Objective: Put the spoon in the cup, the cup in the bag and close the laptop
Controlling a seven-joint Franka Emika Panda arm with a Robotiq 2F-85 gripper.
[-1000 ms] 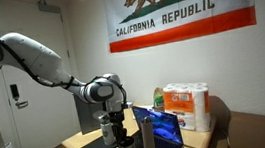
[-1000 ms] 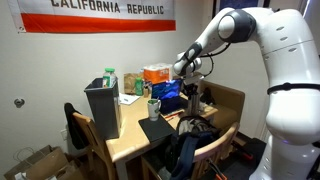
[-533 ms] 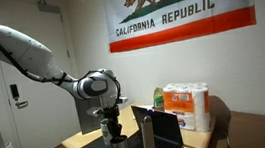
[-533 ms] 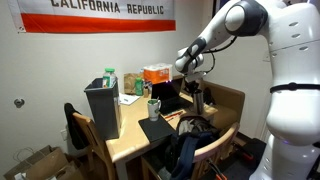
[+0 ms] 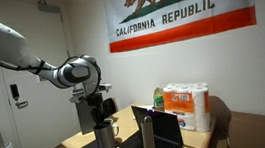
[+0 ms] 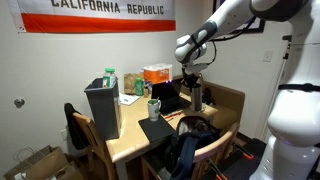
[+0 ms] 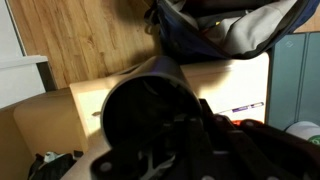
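My gripper (image 5: 100, 118) is shut on the top of a tall dark cylinder (image 5: 106, 147) and holds it upright beside the open laptop (image 5: 164, 137). In an exterior view the gripper (image 6: 192, 80) hangs with the cylinder (image 6: 196, 98) just past the laptop (image 6: 168, 97), over the table's far side. The middle of the wrist view is filled by the cylinder's dark mouth (image 7: 150, 105) between my fingers (image 7: 205, 140). The upright dark grey bin (image 6: 103, 108) stands at the table's other end. I cannot make out the short dark tumbler or the spoon.
A pale mug (image 6: 154, 107) stands in front of the laptop. Paper towel rolls (image 5: 188, 106) and bottles (image 6: 109, 79) sit at the back of the wooden table (image 6: 130, 145). Chairs (image 6: 226, 102) and a backpack (image 6: 190, 140) crowd the near side.
The arm has swung sideways, away from the laptop and paper towels, and up. The tall cylinder is still in my gripper. Nothing else has moved.
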